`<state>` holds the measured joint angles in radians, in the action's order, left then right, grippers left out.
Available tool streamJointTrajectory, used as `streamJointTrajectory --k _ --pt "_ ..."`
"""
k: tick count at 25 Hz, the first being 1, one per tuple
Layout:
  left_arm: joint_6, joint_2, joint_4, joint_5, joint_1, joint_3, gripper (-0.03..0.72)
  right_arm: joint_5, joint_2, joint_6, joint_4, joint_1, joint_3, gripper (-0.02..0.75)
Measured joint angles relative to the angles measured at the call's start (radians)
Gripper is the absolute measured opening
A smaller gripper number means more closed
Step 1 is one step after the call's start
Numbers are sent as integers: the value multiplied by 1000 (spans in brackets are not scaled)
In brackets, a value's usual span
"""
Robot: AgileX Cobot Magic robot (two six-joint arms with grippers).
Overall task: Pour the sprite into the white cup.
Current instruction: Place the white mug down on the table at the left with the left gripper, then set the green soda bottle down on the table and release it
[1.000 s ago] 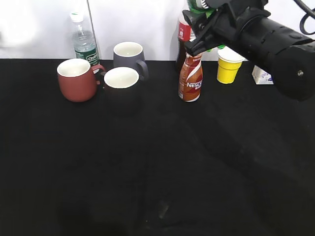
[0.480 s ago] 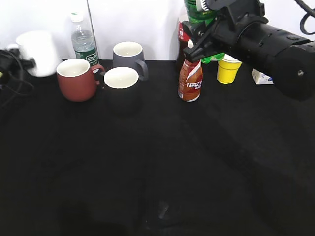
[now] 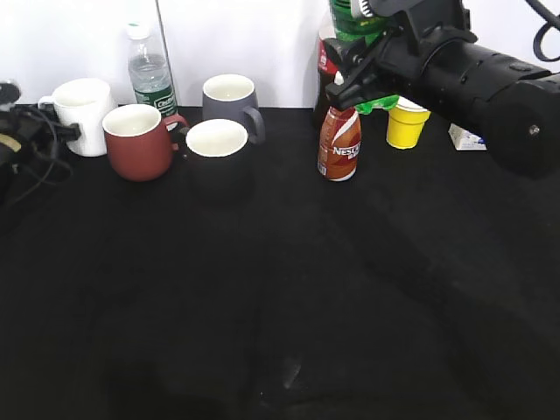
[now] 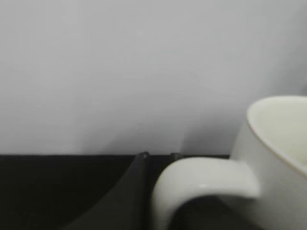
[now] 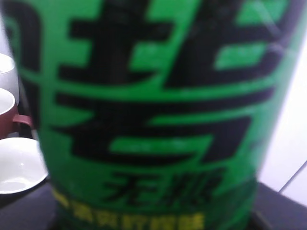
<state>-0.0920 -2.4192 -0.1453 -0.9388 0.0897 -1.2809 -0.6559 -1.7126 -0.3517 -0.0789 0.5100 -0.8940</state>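
Note:
The sprite (image 3: 348, 19) is a green bottle at the top of the exterior view, above the back right of the table, with its lower end showing under my right arm. My right gripper (image 3: 360, 54) is shut around it. In the right wrist view the green label (image 5: 153, 115) fills the frame and hides the fingers. The white cup (image 3: 86, 118) stands on the black table at the far left, handle pointing left. My left gripper (image 3: 35, 131) is at that handle. In the left wrist view the handle (image 4: 201, 179) lies between the dark fingers (image 4: 160, 160).
A red mug (image 3: 136, 140), a black mug (image 3: 216, 153) and a grey mug (image 3: 229, 96) stand right of the white cup, with a small water bottle (image 3: 149, 70) behind. A Nescafe bottle (image 3: 339, 144), a yellow cup (image 3: 406, 122), a dark cola bottle (image 3: 325, 74) and a small carton (image 3: 465, 136) stand under my right arm.
My left gripper has brought the white cup in from the upper left and down onto the table beside the red mug. The right arm with the sprite shifted slightly, then stayed.

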Motion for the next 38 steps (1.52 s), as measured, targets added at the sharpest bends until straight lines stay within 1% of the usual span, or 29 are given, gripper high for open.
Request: streamJointTrajectory --k 1,3,5,7,8,10,12,13,16,19,20,21,22,25,28,29,30,31,32,34,35,36,37,38 --pt "-1 17 2 -5 -1 30 258 0 0 0 -12 0 0 410" --pt "-1 83 28 -1 -6 110 295 0 0 0 -82 0 0 410" --pt "-1 175 35 -22 -7 247 315 1 0 34 -150 -1 0 410" --pt "-1 274 35 -89 -7 437 317 2 0 43 -188 -27 0 410" --pt "-1 339 27 -129 -8 534 317 3 0 45 -207 -64 0 410" --pt "-4 471 -3 -153 -8 682 317 4 0 45 -218 -176 0 410" --pt "-45 566 -12 -142 -21 769 317 9 0 65 -227 -272 1 410" --pt "-57 610 -20 -119 -38 798 317 -5 -10 86 -228 -300 4 410" --pt "-82 715 -56 8 -121 819 317 -146 -158 121 -228 -313 13 410" --pt "-94 794 -71 124 -232 819 317 -348 -343 166 -220 -313 14 410" --pt "-94 801 -73 137 -250 820 317 -423 -402 203 -217 -313 14 410" --pt "-94 806 -73 144 -256 820 317 -486 -449 239 -204 -313 14 410" --pt "-95 807 -73 147 -257 820 317 -509 -487 258 -180 -313 14 410" --pt "-106 811 -88 152 -257 820 317 -530 -583 267 -165 -313 -21 410" --pt "-109 811 -98 152 -260 820 317 -562 -621 268 -163 -313 -61 407" --pt "-109 811 -98 152 -260 820 317 -562 -622 268 -163 -313 -62 430" --pt "-109 811 -98 152 -260 820 317 -562 -622 268 -163 -313 -62 476" --pt "-110 811 -98 152 -260 820 317 -561 -622 264 -163 -313 -60 540" --pt "-110 811 -98 152 -260 820 317 -560 -605 262 -163 -313 -42 588" --pt "-126 811 -98 154 -260 820 317 -536 -536 261 -142 -313 28 615" --pt "-152 814 -98 174 -261 820 326 -477 -492 261 -117 -313 72 617" --pt "-166 823 -98 227 -269 820 356 -379 -432 261 -90 -313 108 617" --pt "-172 843 -98 322 -281 820 395 -215 -361 269 -72 -313 127 614" --pt "-176 872 -98 440 -297 814 417 17 -278 279 -63 -313 127 605"
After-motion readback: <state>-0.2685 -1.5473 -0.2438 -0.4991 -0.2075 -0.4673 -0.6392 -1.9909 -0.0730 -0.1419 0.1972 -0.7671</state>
